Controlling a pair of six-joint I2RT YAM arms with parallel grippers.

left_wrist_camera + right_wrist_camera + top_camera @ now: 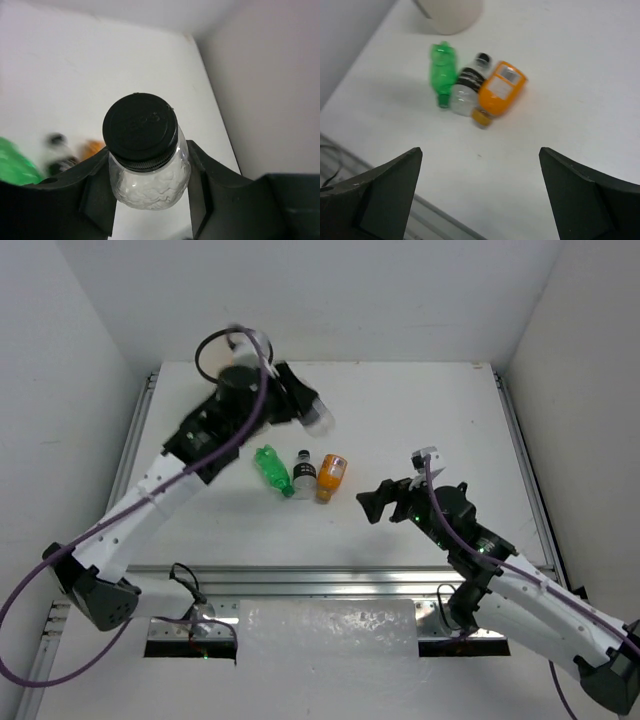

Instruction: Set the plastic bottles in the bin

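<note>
A clear bottle with a black cap [145, 185] is clamped between the left fingers [95, 190], which press on its body from both sides just under the cap. The grip is probably taken that high so that the bottle hangs steady and can be dropped cleanly. The bin [205, 352] stands at the far left of the table [420, 410], and its black rim is partly covered by the left arm. In the top view the held bottle is seen just to the right of that rim, not over it, so the carry across the opening is judged to be undone. The bottle is clear of the table.

The right fingers [385, 190] are spread wide, with nothing between them. They are held above the table and aimed at 3 bottles lying on their sides near the middle. These are a green bottle [442, 70], a clear bottle with a dark label [465, 92] and an orange bottle [501, 92]. The 3 are packed side by side and touching, a short way from the bin.

The wide spread is judged to be preparation for the next pick. Because little room is left between the bottles, an outer one is the easier target. The orange bottle is the one nearest the right arm.
</note>
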